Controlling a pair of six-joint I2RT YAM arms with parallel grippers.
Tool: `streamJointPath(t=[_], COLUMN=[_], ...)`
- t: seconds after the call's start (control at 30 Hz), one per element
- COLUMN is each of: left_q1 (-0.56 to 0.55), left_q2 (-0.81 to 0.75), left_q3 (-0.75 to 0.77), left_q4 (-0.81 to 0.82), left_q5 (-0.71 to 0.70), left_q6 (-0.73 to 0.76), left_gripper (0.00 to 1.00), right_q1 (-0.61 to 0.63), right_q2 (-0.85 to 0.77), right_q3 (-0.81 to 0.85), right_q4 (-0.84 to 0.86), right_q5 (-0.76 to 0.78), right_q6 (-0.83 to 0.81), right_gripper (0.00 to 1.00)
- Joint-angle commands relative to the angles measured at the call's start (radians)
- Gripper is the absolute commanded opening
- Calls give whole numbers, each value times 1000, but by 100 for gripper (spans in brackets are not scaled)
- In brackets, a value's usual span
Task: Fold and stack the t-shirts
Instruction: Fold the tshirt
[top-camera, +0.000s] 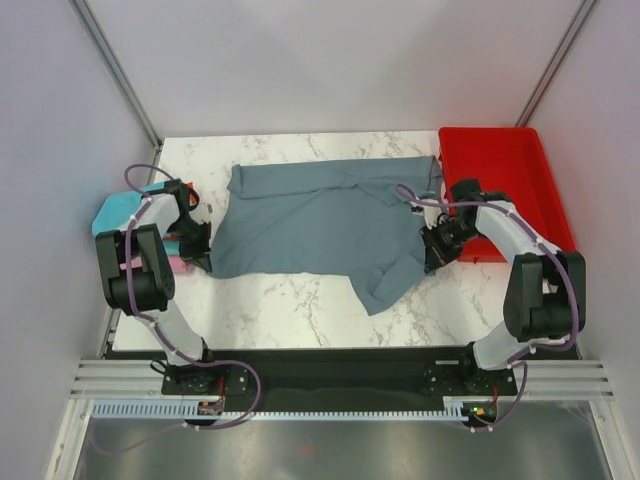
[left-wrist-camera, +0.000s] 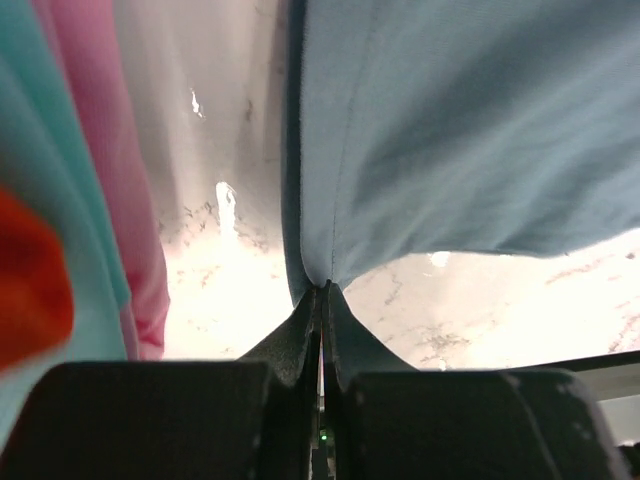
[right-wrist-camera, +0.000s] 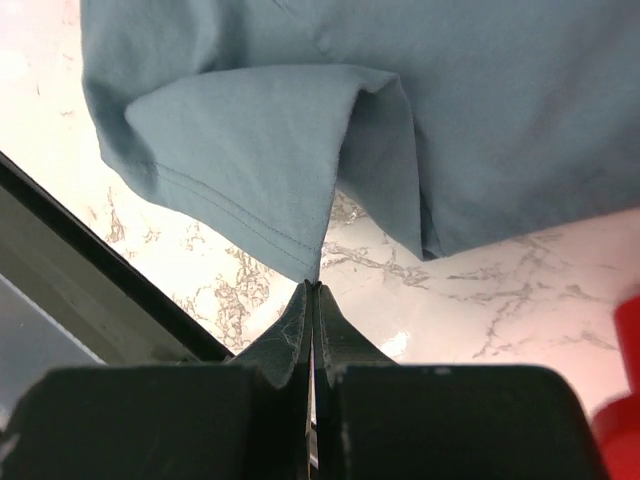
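The large slate grey-blue t-shirt (top-camera: 320, 220) lies spread across the marble table, one sleeve hanging toward the front. My left gripper (top-camera: 203, 262) is shut on its near left corner; the wrist view shows the cloth (left-wrist-camera: 450, 130) pinched at the fingertips and lifted. My right gripper (top-camera: 430, 262) is shut on the sleeve edge at the shirt's right side (right-wrist-camera: 250, 150), also lifted. A stack of folded shirts sits at the far left: teal (top-camera: 115, 212), pink (top-camera: 176, 262) and a bit of orange (top-camera: 192, 193). The left wrist view shows them as teal (left-wrist-camera: 40, 150), pink (left-wrist-camera: 110, 180) and orange (left-wrist-camera: 30, 280).
A red plastic tray (top-camera: 505, 175) stands at the back right, just beyond my right arm; its corner shows in the right wrist view (right-wrist-camera: 625, 400). The table's front edge runs close below the hanging sleeve. White walls enclose the table (top-camera: 290, 310).
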Motion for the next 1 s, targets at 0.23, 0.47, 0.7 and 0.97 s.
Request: streamJointPath(t=[0.23, 0.47, 0.7, 0.97], left_q1=[1, 1, -1, -1], left_q2=[-232, -282, -354, -342], left_q3=[17, 31, 60, 158], left_q4=[-52, -97, -147, -172], left_q5=[101, 122, 134, 159], left_q6=[15, 36, 50, 53], left_gripper=[2, 2, 2, 2], right_q1=[-16, -16, -16, -16], right_q2=[-270, -386, -429, -415], right_q3=[67, 126, 234, 228], right_q4=[22, 65, 70, 110], right_q5=[-18, -27, -33, -18], right_q6=[27, 74, 142, 177], right_gripper=[0, 0, 0, 0])
